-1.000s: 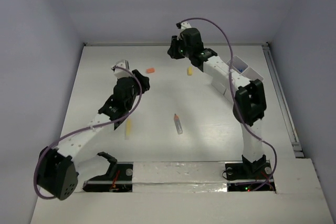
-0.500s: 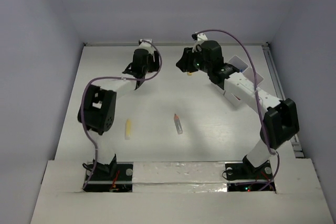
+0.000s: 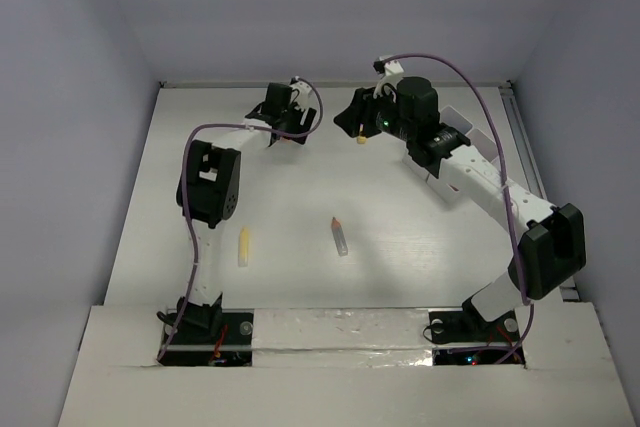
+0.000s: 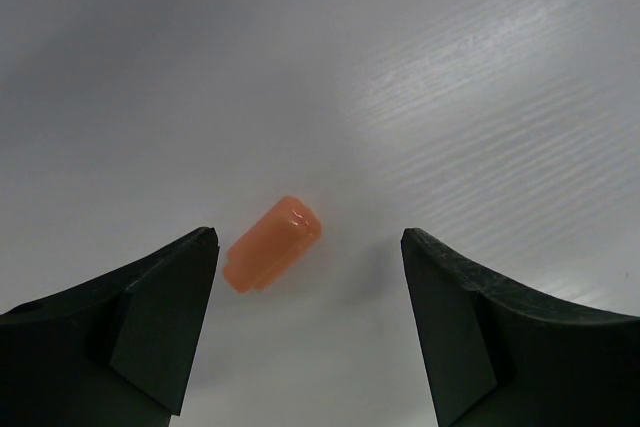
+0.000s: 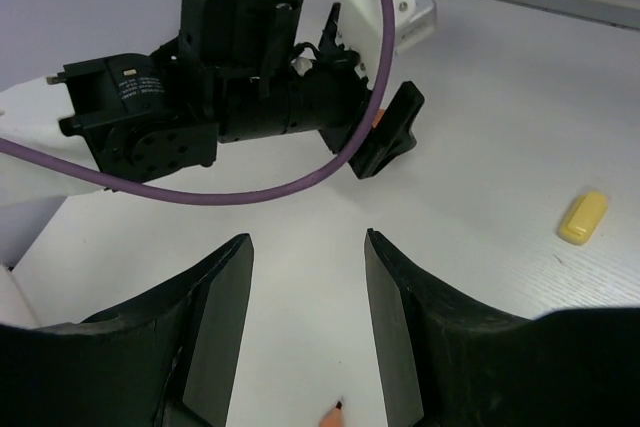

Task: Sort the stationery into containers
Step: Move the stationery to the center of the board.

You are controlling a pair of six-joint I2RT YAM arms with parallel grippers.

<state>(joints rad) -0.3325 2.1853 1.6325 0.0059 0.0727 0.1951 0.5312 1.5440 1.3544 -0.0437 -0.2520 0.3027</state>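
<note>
A small orange eraser-like bit [image 4: 272, 244] lies on the table between the fingers of my open left gripper [image 4: 308, 239], nearer the left finger and touching neither. From above, that left gripper [image 3: 290, 130] is at the back of the table. My right gripper [image 3: 351, 119] hovers open and empty just right of it, with a yellow bit [image 3: 361, 138] beside it, also seen off to the right [image 5: 583, 217] in the right wrist view. The right gripper [image 5: 307, 242] faces the left arm's wrist [image 5: 240, 97]. A yellow tube [image 3: 243, 245] and an orange-capped grey tube [image 3: 340, 235] lie mid-table.
The white organiser tray [image 3: 484, 137] at the back right is mostly hidden behind the right arm. Purple cables loop over both arms. Walls close in the table at the back and on both sides.
The left arm has come down at the back of the table, and its gripper has opened around the orange bit. The right arm has risen and swung its elbow out to the right, its gripper staying near the yellow bit.
</note>
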